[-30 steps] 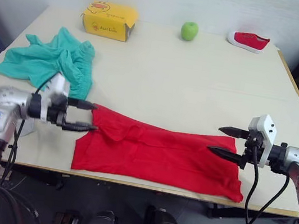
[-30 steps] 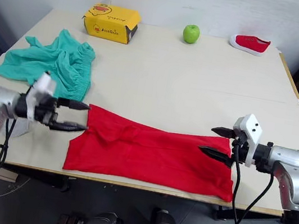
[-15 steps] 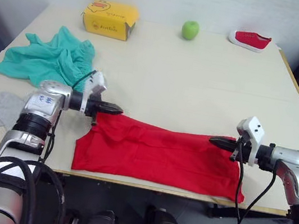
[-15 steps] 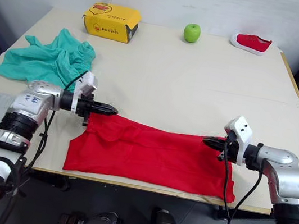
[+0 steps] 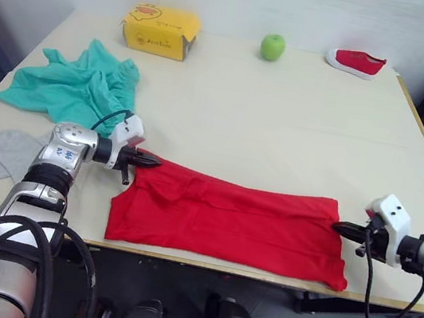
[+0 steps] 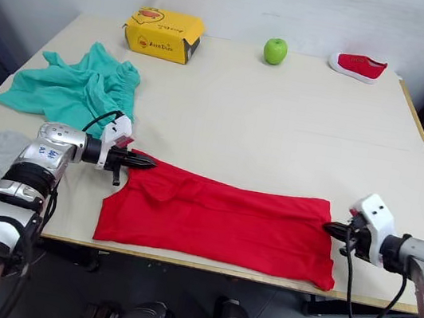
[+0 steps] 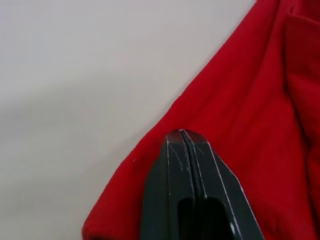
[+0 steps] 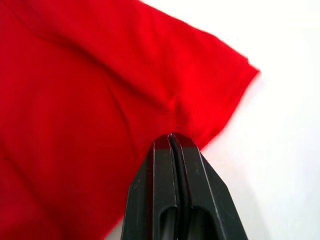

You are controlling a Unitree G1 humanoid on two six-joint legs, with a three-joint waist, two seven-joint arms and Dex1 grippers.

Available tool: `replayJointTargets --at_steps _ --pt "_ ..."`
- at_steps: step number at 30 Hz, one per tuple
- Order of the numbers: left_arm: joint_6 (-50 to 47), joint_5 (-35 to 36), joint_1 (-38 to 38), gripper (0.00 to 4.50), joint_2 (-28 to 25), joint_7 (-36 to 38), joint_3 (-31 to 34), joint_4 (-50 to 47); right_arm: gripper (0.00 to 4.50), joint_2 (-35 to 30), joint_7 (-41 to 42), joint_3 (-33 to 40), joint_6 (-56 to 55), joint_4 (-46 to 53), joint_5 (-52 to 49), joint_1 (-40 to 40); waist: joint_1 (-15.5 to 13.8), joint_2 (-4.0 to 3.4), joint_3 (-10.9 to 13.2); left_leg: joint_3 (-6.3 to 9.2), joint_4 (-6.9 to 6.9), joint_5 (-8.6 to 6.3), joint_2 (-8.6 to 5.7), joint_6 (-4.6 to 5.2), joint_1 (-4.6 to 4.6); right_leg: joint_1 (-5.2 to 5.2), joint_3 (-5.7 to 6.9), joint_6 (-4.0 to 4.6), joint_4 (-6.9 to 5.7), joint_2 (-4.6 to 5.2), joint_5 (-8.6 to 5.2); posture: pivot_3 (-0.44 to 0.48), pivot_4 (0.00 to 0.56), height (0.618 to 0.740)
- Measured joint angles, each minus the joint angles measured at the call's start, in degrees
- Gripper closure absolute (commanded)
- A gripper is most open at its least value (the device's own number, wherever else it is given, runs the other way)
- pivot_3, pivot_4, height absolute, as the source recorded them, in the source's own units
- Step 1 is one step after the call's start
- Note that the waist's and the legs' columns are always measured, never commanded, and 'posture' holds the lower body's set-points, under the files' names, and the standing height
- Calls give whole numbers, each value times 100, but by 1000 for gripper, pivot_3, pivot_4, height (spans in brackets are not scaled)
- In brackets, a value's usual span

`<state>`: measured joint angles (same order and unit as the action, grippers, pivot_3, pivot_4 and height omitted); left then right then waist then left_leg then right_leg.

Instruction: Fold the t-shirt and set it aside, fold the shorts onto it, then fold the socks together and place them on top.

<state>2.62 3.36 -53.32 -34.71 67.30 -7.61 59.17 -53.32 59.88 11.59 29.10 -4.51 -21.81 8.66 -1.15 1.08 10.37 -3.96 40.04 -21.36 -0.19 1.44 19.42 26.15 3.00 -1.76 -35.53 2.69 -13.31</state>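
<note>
On the pale table [image 5: 281, 130] I see the t-shirt [image 5: 226, 222] spread flat along the near edge, my left gripper [image 5: 149, 161] shut over its far left corner and my right gripper [image 5: 340, 227] shut at its right edge, shorts [image 5: 74, 87] and socks [image 5: 9, 155] lying to the left.

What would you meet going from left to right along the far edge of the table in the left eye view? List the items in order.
Yellow box → green apple → small red shoe.
</note>
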Motion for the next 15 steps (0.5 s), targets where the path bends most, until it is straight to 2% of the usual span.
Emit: replayJointTargets --at_steps 5,10,15 --pt "-123 -1 -13 4500 142 10 101 -24 4462 7 38 132 324 690 -309 -22 39 0 0 1 -5 3 2 -9 -6 1 1 2 -1 -3 -1 0 150 740" --pt "-245 -3 -12 4500 183 117 153 -135 4462 228 -222 -226 397 588 -160 117 29 0 0 -1 -4 4 1 -11 8 14 0 2 -6 -2 -1 0 150 740" --pt "-266 -26 -2 4500 219 190 155 -283 4462 165 -315 -479 459 407 58 144 -7 1 0 0 -2 6 1 -13 28 31 4 2 -12 -3 -1 0 150 740"
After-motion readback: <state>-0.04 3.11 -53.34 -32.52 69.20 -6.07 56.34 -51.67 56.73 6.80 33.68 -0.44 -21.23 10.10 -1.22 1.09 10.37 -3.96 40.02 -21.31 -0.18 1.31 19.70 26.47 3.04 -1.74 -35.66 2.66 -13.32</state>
